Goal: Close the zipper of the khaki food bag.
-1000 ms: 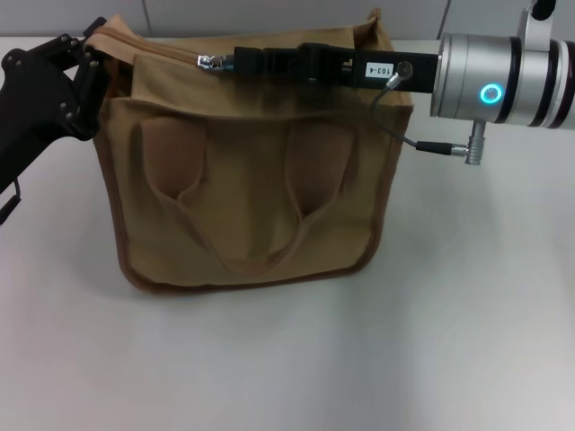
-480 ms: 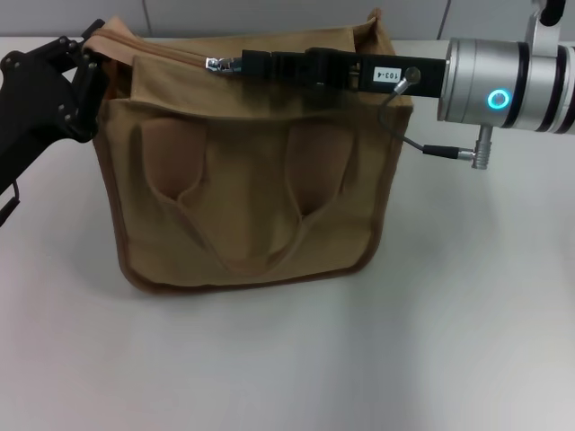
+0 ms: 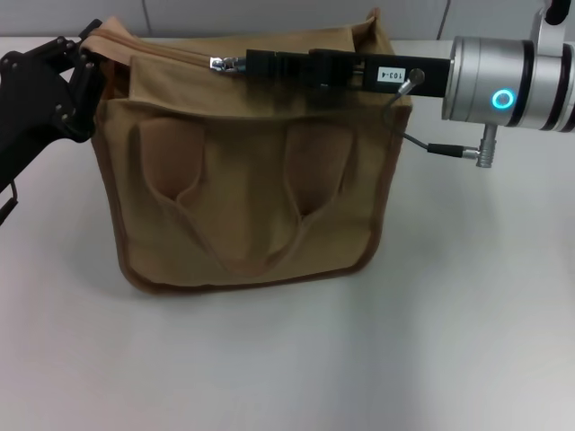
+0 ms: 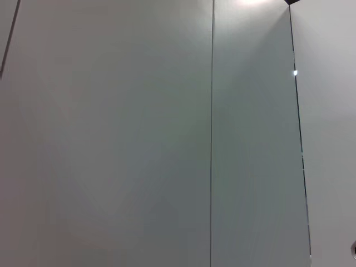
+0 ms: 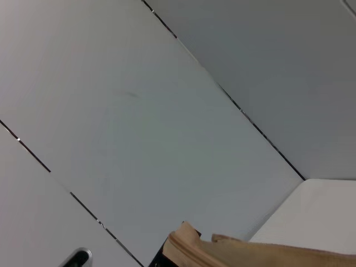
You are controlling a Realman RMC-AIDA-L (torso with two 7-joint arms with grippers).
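The khaki food bag stands upright in the middle of the white table in the head view, handles hanging down its front. Its zipper runs along the top edge from the left corner. My right gripper reaches in from the right over the bag's top and is shut on the silver pull tab. My left gripper is at the bag's top left corner and pinches the fabric there. The right wrist view shows only a top corner of the bag.
White table spreads in front of and beside the bag. Grey wall panels stand behind. A cable with a metal plug hangs under my right wrist near the bag's right side.
My right gripper has drawn back to the right with the pull tab, which has moved a little rightward along the bag's top. The left gripper and bag have stayed nearly still.
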